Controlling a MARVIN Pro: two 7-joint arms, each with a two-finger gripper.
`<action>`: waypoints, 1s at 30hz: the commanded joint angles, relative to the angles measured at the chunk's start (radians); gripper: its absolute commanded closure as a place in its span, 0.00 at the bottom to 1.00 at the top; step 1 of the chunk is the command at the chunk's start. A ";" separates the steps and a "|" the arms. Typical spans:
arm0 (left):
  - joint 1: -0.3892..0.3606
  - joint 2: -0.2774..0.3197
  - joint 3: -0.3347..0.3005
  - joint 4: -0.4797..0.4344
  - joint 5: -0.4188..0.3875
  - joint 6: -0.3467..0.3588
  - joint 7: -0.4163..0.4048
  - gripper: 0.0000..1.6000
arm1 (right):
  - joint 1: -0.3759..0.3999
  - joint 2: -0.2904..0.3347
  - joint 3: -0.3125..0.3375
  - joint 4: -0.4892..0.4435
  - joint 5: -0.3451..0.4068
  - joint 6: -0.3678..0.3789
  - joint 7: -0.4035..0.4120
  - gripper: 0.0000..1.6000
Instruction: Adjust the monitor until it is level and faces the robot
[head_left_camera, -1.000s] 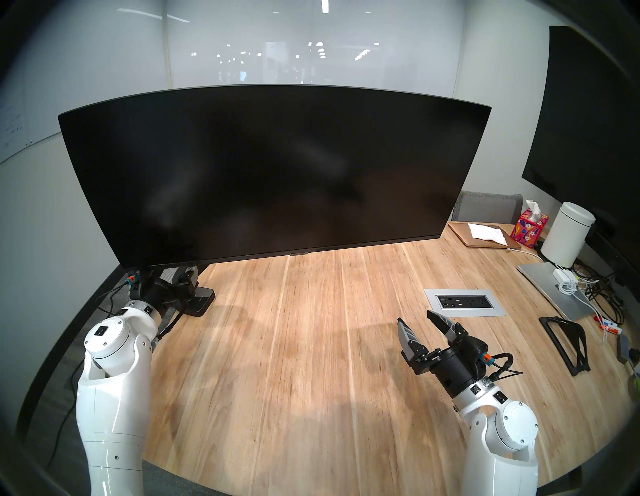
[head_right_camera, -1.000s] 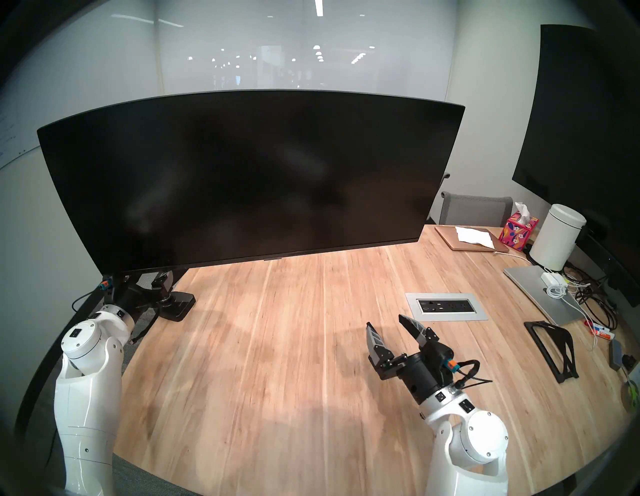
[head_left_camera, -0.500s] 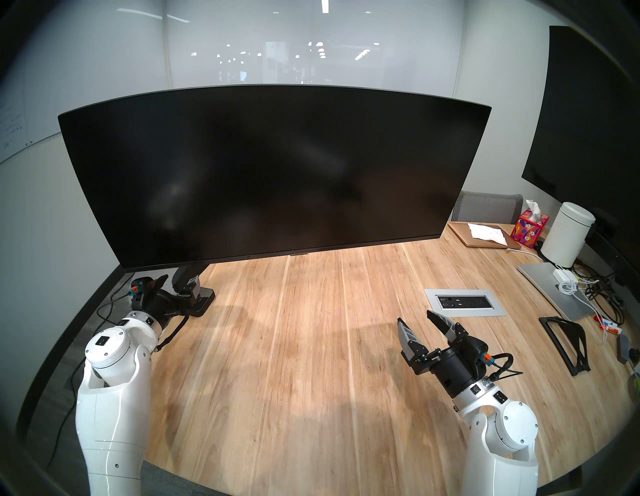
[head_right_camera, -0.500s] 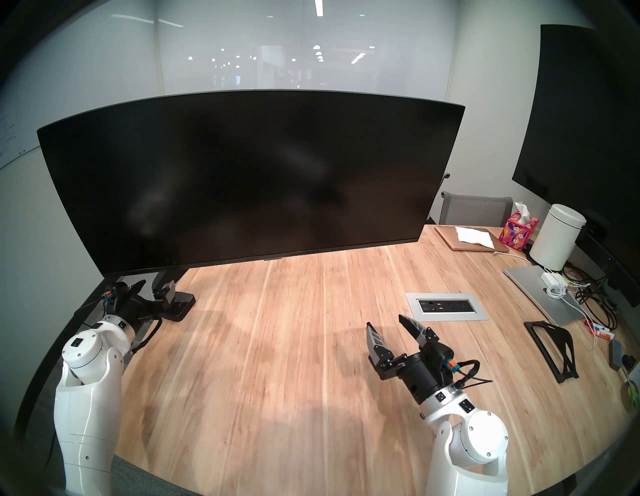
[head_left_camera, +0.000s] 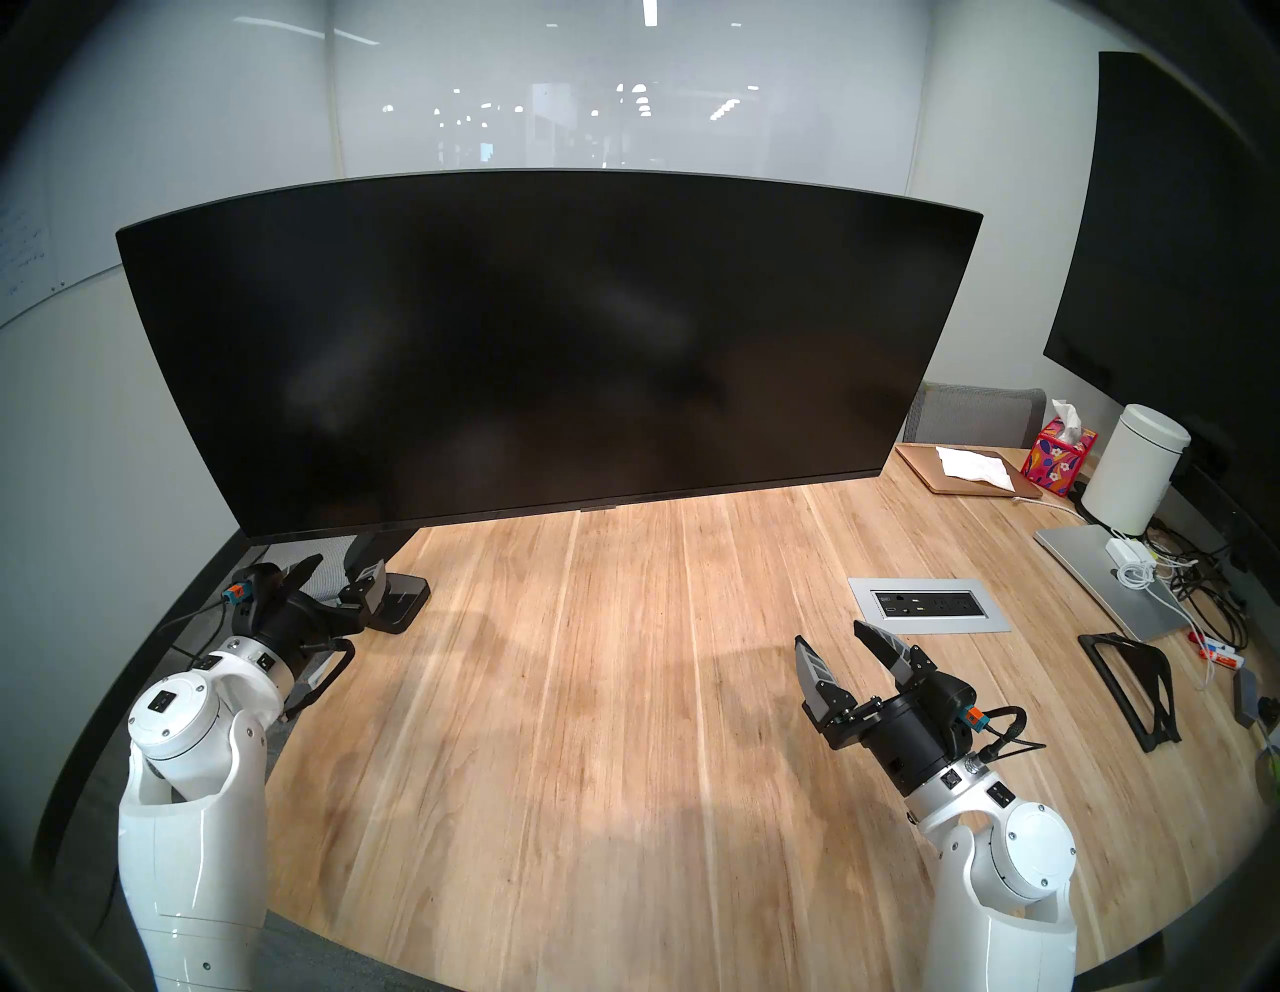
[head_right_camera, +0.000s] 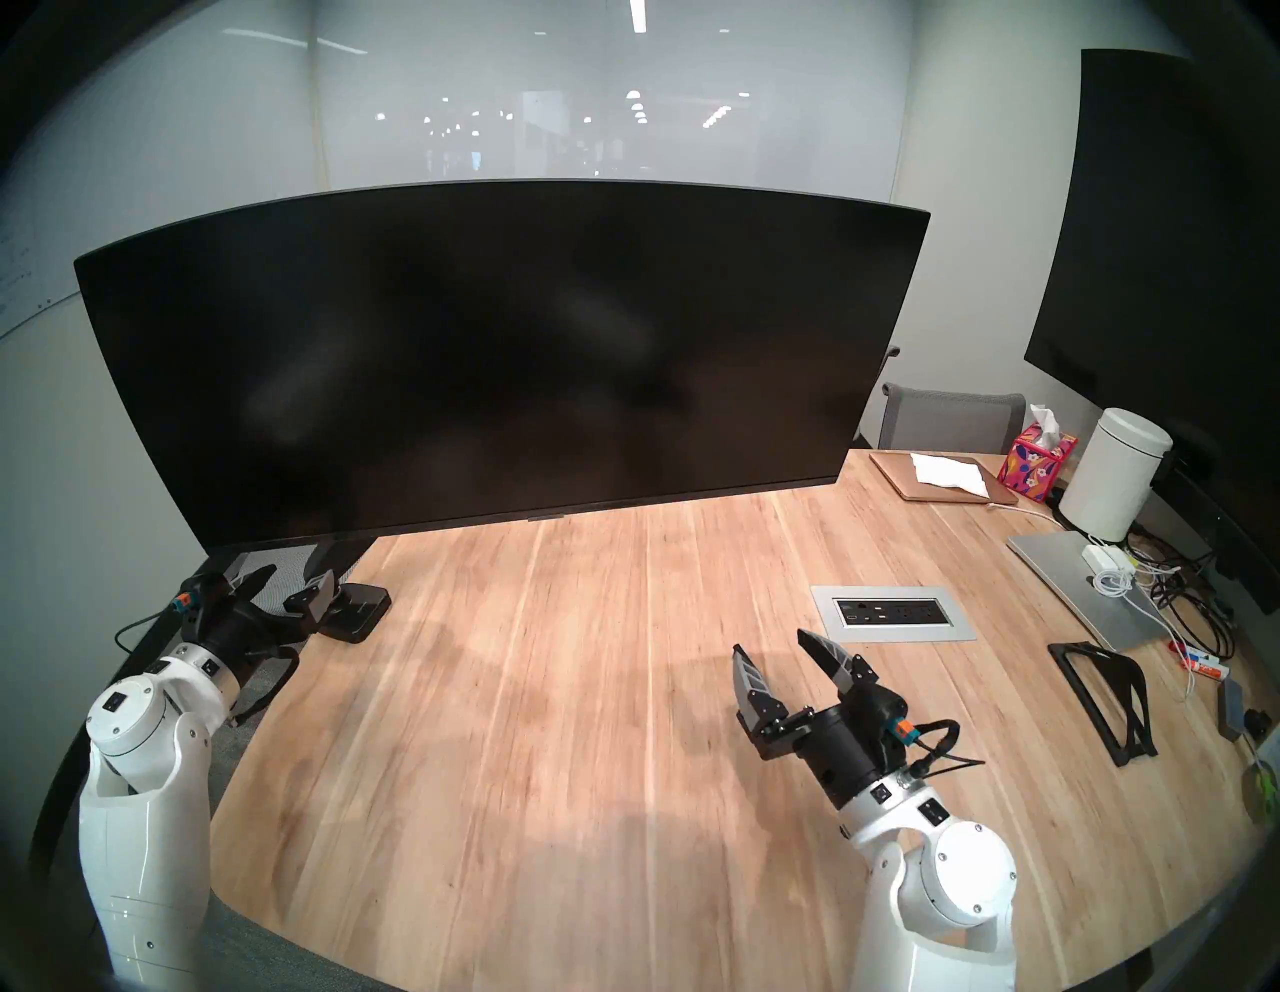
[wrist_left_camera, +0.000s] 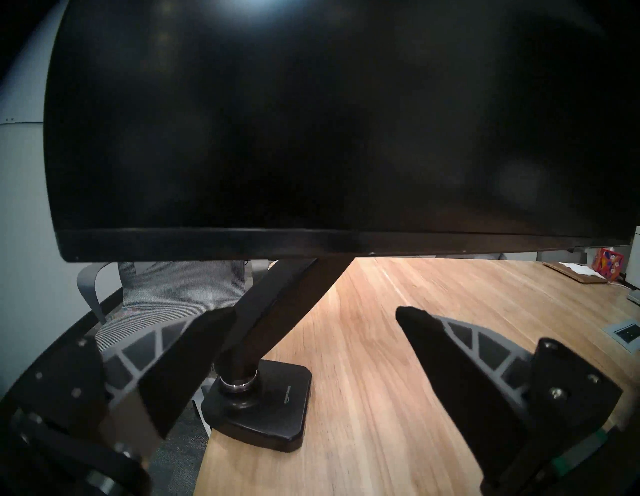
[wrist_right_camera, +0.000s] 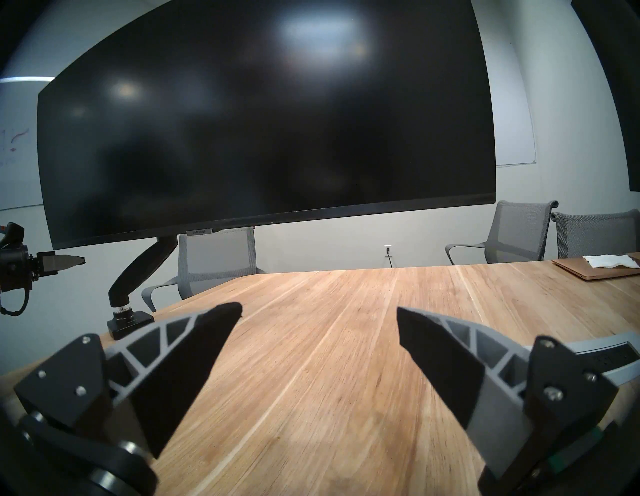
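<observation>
Left gripper (head_left_camera: 339, 576) back (seemingly level)

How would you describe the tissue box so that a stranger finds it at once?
Start from the wooden table and look to its far right corner. There, left of the white cylindrical canister, stands the tissue box. It alone is bright pink with a flower pattern, a white tissue sticking out on top.

monitor (head_left_camera: 547, 346): black, dark screen
table (head_left_camera: 623, 693): light wood, streaked grain
tissue box (head_left_camera: 1056, 465): pink, floral print
canister (head_left_camera: 1136, 478): white
robot arms (head_left_camera: 201, 796): glossy white
</observation>
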 joint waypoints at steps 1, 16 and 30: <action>0.065 -0.006 -0.031 -0.076 -0.015 0.008 -0.025 0.00 | 0.001 0.002 -0.001 -0.020 0.007 -0.001 -0.001 0.00; 0.160 -0.011 -0.134 -0.168 -0.064 0.024 -0.105 0.24 | 0.002 0.002 -0.001 -0.020 0.006 -0.001 0.000 0.00; 0.148 0.004 -0.160 -0.148 -0.066 0.013 -0.132 1.00 | 0.001 0.002 -0.001 -0.020 0.007 -0.001 -0.001 0.00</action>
